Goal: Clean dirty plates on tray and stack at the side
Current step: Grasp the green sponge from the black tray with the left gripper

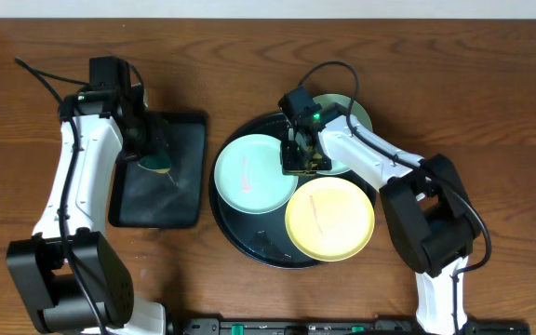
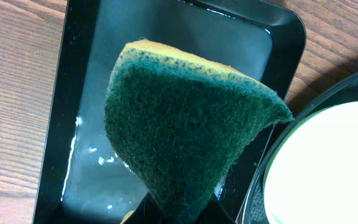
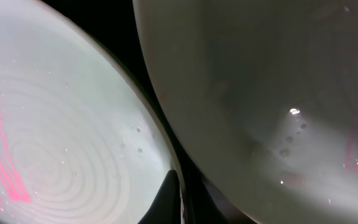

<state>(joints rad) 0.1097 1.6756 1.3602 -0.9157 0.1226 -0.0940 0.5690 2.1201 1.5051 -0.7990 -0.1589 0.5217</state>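
Note:
The round black tray (image 1: 249, 240) holds three plates. A mint plate (image 1: 247, 177) with red smears lies at its left; it also shows in the right wrist view (image 3: 55, 143). A yellow plate (image 1: 329, 219) with a faint red mark lies at the front right. A second mint plate (image 1: 354, 113) lies at the back right, partly under my right arm. My right gripper (image 1: 300, 160) sits low between the two mint plates, with its fingers (image 3: 182, 199) closed over the left mint plate's right rim. My left gripper (image 1: 154, 160) is shut on a green sponge (image 2: 185, 130) above the rectangular tray.
The rectangular black tray (image 1: 184, 186) left of the round tray holds shallow water (image 2: 104, 168). The round tray's rim (image 2: 353, 81) lies close to its right side. Bare wooden table surrounds both trays. The second mint plate (image 3: 260, 81) has droplets and a red smear at its right.

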